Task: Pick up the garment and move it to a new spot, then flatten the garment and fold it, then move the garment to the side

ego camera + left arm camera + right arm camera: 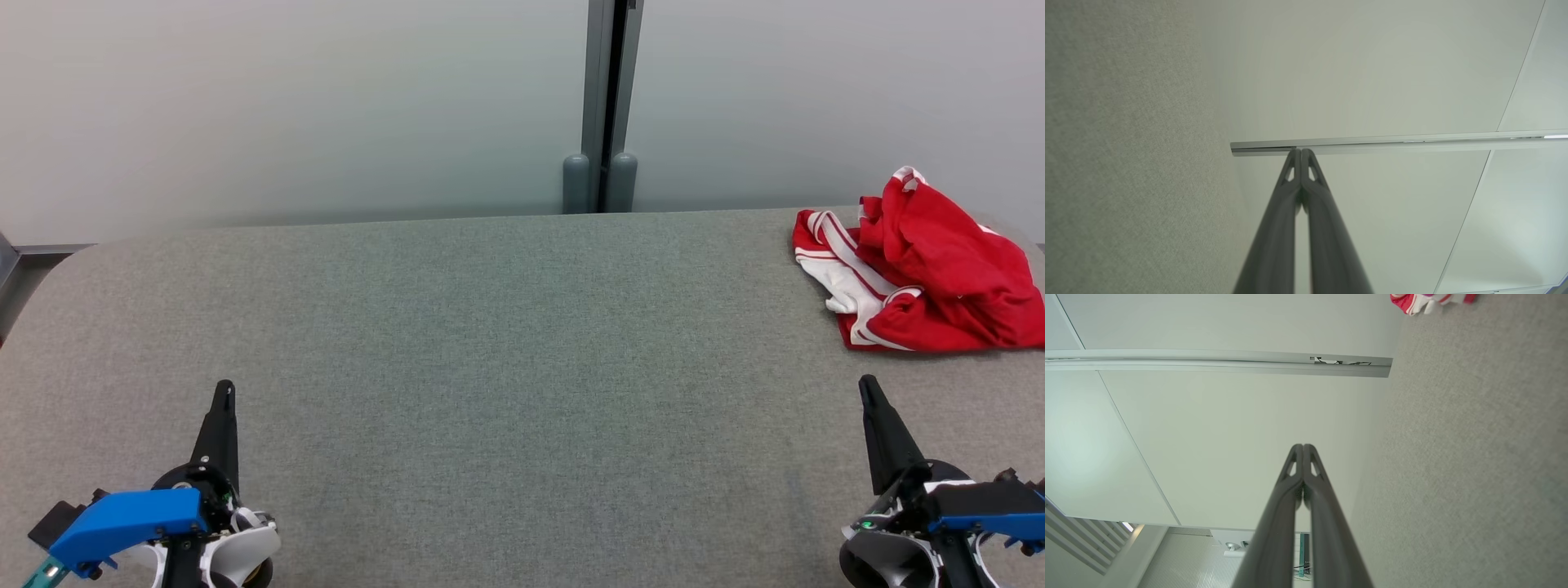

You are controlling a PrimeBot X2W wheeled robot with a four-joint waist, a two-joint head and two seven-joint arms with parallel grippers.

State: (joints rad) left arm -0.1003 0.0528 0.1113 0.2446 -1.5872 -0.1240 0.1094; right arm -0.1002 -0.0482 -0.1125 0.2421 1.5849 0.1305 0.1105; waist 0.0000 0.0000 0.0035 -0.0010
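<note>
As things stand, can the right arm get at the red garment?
Likely yes. The garment lies crumpled just ahead of the right gripper, with bare table between them. The gripper is shut and would have to open first.

Even, soft light — faint shadows; wrist views blur close up

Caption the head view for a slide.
Red-and-white garment crumpled at the far right of the table; left gripper and right gripper shut, empty.

both grippers low and well apart, left gripper (pixel 224 390) and right gripper (pixel 867 385) closed, empty, fingertips forward
</note>
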